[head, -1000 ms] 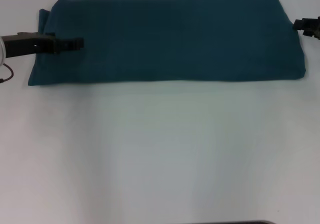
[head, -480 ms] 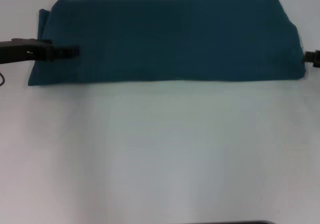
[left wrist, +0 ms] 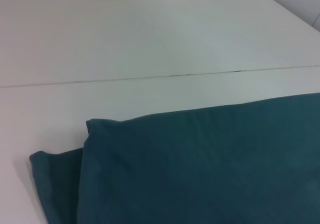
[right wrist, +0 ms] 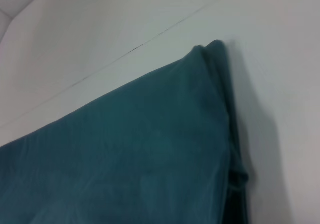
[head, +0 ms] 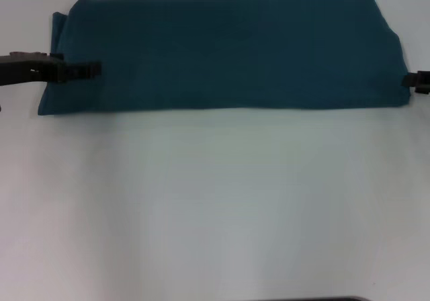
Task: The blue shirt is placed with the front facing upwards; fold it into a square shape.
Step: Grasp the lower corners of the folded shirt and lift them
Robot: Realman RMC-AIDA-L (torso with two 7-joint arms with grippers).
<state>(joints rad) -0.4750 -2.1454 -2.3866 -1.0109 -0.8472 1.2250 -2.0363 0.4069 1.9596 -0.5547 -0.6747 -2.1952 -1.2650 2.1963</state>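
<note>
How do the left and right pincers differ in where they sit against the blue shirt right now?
The left pincer reaches in over the blue shirt at its left end; the right pincer sits just off the right edge, over the table. Much of the left arm shows in the head view; the right shows only a tip at the frame edge. Both are dark and near the shirt's short ends.
</note>
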